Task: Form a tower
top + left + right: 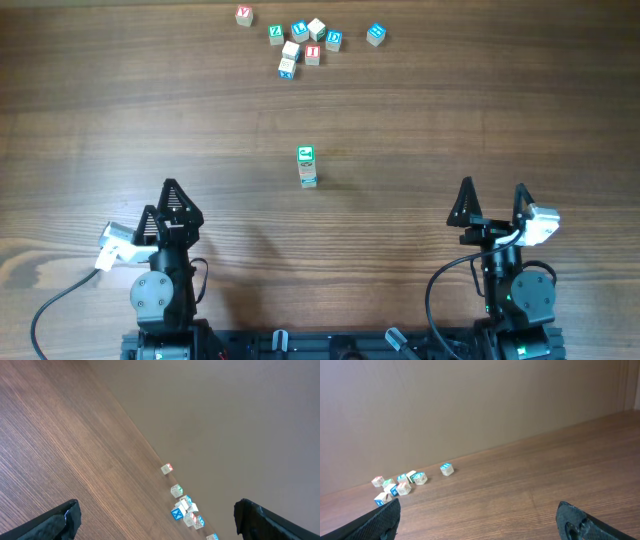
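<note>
my left end effector [160, 197] and right end effector [493, 187] are both wide open, gripping nothing. the tower [307, 166] stands on the counter [100, 120] ahead of them, between the two and well apart from both. loose letter cubes [300, 42] lie farther out beyond it.

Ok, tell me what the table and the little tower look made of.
The table: wood or wood-look laminate, matte brown; straight grain lines run along it. The tower: small cubes, probably painted wood; pale sides, green printed top face, too small to be sure.
</note>
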Motion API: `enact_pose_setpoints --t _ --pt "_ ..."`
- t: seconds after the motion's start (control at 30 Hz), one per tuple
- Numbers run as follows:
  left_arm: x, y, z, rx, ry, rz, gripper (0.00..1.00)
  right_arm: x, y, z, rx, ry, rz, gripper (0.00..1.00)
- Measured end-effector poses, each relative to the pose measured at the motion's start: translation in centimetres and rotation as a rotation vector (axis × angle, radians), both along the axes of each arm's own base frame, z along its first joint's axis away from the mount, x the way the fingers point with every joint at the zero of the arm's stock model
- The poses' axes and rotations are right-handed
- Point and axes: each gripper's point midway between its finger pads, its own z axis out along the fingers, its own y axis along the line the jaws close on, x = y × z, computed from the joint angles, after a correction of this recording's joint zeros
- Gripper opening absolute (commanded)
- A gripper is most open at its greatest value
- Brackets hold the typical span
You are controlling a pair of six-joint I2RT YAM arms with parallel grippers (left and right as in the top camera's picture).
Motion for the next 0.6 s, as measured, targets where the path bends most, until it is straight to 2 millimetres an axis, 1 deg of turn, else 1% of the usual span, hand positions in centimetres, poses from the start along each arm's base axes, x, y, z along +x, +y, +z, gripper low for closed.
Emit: enact_pose_setpoints --t 0.6 --pt "0.0 0.0 0.0 0.0 0.0 0.0 1.0 0.0 0.0 0.02 0.0 0.0 0.0 1.0"
